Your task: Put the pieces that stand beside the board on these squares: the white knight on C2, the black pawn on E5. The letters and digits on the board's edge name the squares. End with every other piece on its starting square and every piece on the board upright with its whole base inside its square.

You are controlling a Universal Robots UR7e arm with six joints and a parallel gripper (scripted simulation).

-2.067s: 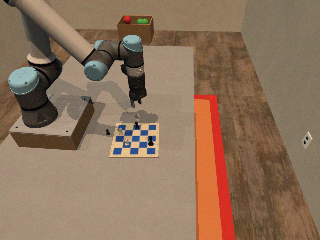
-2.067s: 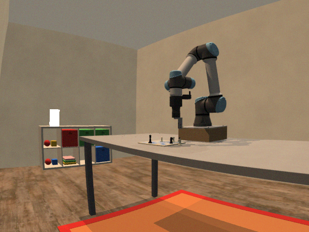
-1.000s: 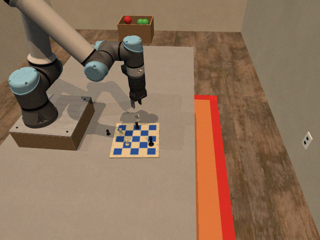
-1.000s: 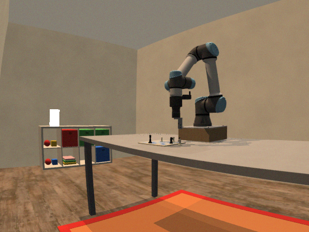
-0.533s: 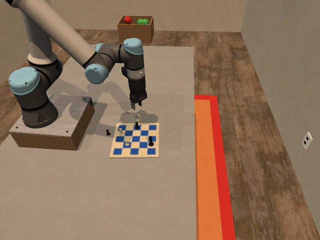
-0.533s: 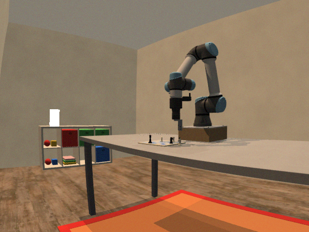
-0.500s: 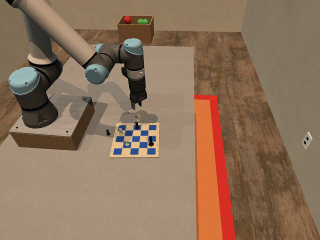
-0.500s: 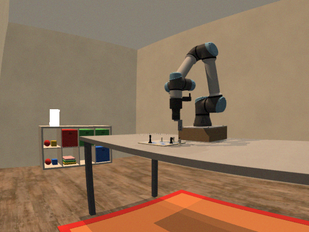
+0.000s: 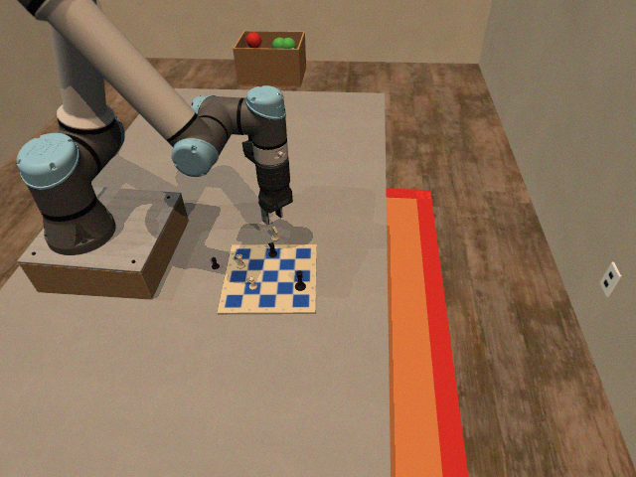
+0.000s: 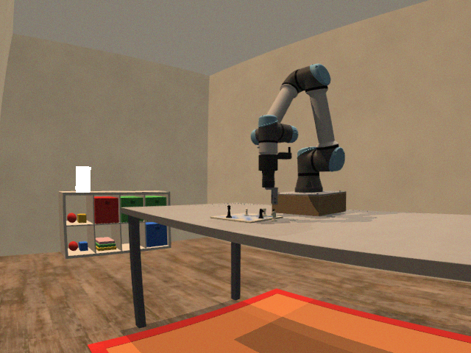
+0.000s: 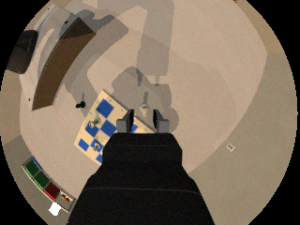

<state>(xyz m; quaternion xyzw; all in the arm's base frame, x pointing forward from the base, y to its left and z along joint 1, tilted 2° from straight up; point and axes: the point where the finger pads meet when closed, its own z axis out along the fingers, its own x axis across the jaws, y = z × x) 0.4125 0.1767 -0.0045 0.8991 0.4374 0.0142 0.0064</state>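
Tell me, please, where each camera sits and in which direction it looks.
Top: high above the table, looking down at the board; arm and gripper show.
Exterior: low in the room, across the floor, facing the table edge; whole arm shows.
Wrist: on the arm's end, looking down past the open gripper at the knight.
All three share the board.
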